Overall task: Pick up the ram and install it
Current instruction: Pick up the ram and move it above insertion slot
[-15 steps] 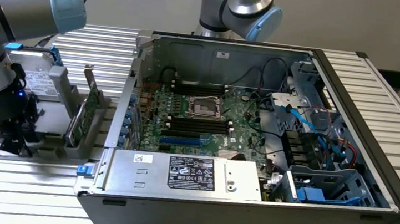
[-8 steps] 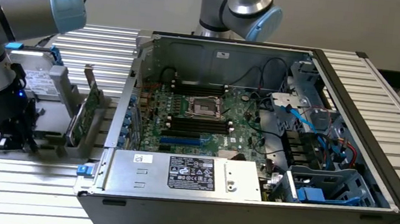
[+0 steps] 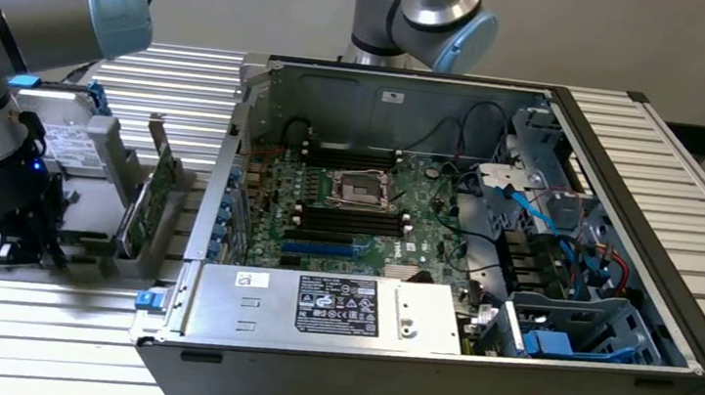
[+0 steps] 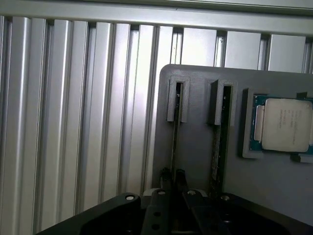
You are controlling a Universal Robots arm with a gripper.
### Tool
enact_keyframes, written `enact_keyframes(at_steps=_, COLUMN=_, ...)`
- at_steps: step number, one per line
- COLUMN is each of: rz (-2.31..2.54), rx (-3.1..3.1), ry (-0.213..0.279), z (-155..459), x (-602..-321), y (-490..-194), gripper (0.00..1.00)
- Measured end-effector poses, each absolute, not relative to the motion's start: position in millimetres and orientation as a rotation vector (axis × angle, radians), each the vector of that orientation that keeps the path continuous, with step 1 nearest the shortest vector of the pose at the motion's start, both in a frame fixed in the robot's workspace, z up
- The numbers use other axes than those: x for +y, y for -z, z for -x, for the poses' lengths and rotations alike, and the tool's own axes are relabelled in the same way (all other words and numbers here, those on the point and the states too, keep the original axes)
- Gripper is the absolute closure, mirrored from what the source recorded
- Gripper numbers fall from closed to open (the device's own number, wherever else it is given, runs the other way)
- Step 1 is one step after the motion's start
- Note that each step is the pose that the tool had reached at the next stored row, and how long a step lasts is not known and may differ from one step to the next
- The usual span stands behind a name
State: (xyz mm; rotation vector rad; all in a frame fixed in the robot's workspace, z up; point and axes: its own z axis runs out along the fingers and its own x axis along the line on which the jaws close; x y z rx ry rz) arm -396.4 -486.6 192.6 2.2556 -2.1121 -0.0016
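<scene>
The ram [image 4: 174, 132] stands on edge in a slot of a grey holder [image 4: 195, 147], seen as a thin dark strip. My gripper [image 4: 173, 177] is down over it, its two fingertips close together on either side of the stick's edge. A second stick [image 4: 218, 142] stands in the neighbouring slot. In the exterior view my gripper [image 3: 9, 245] is low over the holder [image 3: 88, 219] at the exterior view's left. The open computer case [image 3: 613, 215] lies in the middle, with the motherboard [image 3: 351, 207] and its black slots [image 3: 343, 218] showing.
A processor chip [image 4: 286, 125] sits in a recess of the holder beside the sticks. A broader green card with a metal bracket [image 3: 149, 198] and a grey drive with blue tabs [image 3: 67, 143] stand on the same holder. A second arm [image 3: 425, 13] stands behind the case.
</scene>
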Motion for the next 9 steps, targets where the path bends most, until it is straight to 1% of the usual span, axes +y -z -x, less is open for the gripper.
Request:
enact_keyframes(at_steps=4, rz=-2.256, rx=-2.112, ry=0.002, z=396.3, x=-486.6, y=-193.1, gripper=0.87)
enact_keyframes(at_steps=9, rz=-2.256, rx=-2.112, ry=0.002, z=396.4, x=-486.6, y=-201.9, gripper=0.87)
